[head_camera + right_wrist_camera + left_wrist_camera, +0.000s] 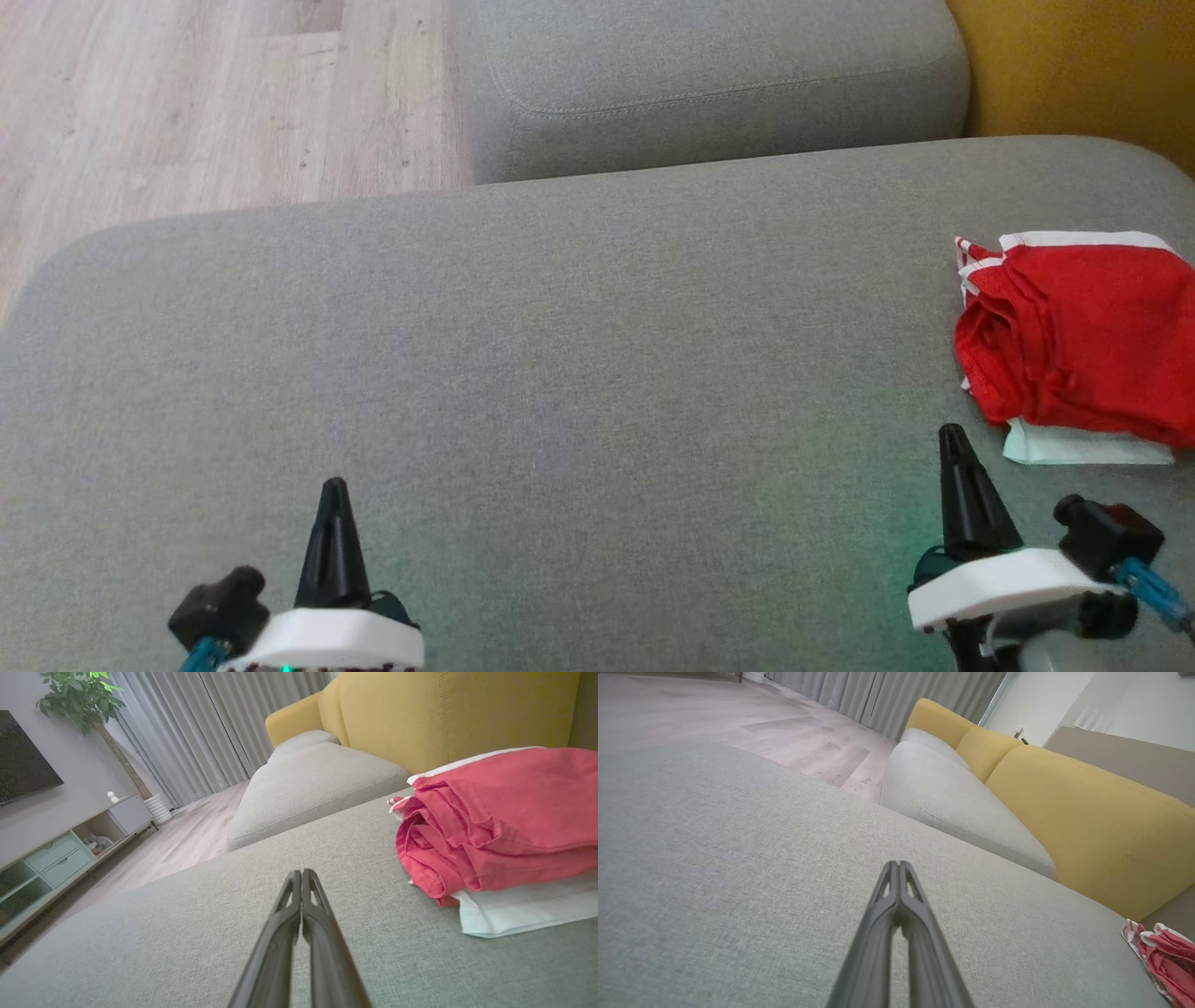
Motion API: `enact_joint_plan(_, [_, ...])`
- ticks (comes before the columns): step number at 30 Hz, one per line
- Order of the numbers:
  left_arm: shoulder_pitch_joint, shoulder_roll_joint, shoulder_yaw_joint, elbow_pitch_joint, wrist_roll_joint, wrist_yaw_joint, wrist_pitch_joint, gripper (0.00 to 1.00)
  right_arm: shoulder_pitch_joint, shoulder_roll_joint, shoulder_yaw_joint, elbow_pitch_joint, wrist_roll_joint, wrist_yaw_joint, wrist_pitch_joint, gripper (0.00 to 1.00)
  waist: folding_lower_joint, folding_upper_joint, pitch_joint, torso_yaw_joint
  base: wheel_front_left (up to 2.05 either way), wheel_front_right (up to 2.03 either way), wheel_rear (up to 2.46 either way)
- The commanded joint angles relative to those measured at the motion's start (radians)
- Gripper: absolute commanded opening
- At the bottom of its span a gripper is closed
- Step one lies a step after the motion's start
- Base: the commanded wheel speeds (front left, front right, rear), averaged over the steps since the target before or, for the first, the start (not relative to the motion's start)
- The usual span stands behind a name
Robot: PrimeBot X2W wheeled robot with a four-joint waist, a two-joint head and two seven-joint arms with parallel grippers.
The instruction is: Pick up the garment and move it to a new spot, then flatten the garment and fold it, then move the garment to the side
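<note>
The garment is found folded and set aside at three o'clock, the left gripper and right gripper are clenched empty, and the task is judged complete.

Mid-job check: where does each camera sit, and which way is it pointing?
Head: high on the robot, looking down at the grey seat cushion; left gripper lower left, right gripper lower right, both shut; red garment at the right edge.
Left wrist: low over the cushion, facing the yellow backrest and curtains; own shut fingers.
Right wrist: low, facing the garment, cabinet and plant; own shut fingers.
Shared: all three show garment and cushion.
</note>
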Motion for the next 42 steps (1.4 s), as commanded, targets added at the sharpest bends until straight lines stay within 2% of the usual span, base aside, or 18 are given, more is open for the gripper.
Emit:
enact_joint_plan(1, [-0.052, 0.004, 0.023, -0.031, -0.023, -0.009, 0.005, 0.0, -0.045, -0.009, -0.005, -0.036, 0.031, 0.0, 0.005, 0.0, 0.0, -0.0001, 0.0, 0.0, 0.0, 0.0, 0.0])
enact_joint_plan(42, [-0.086, 0.008, 0.121, -0.03, -0.416, -0.065, 0.119, 0.0, -0.072, -0.017, -0.049, -0.051, 0.503, 0.0, 0.112, 0.0, 0.0, -0.0001, 0.005, 0.007, 0.0, 0.0, 0.0])
